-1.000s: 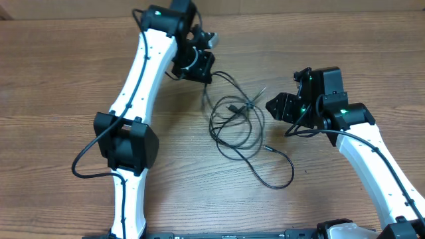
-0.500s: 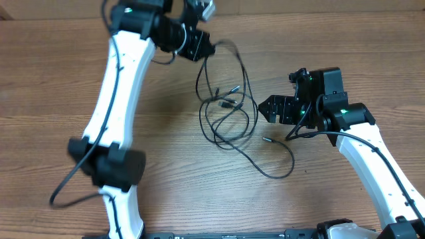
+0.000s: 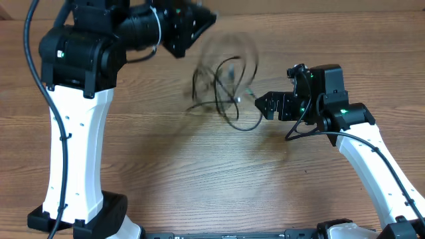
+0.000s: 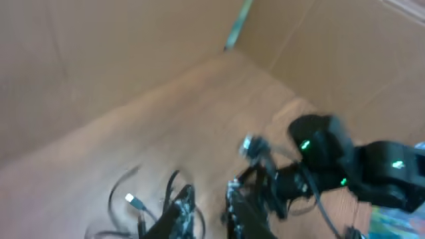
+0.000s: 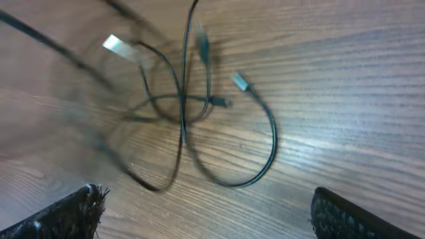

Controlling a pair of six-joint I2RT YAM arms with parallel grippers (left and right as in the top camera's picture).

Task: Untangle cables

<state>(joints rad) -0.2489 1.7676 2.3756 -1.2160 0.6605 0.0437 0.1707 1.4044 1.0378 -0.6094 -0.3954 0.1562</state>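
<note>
Where the thin black flexible cables (image 3: pixel 226 86) with small silver-tipped plugs fall in loose, motion-blurred loops near the middle of the far edge of the brown wooden desk (image 3: pixel 199 186), my left gripper (image 3: pixel 206 20) stands high over that edge, opening, having let go of their upper strands. The lowest loop appears to touch the wood. My right gripper (image 3: pixel 260 105) sits just beside the loops, toward the right edge. Its black padded fingers (image 5: pixel 73 212) are spread wide and hold nothing.

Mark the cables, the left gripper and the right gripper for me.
cables (image 5: pixel 182 99), right wrist view, where the cords cross.
left gripper (image 3: pixel 207 18), overhead view, at its blurred fingertips.
right gripper (image 3: pixel 262 105), overhead view, between its fingertips.
</note>
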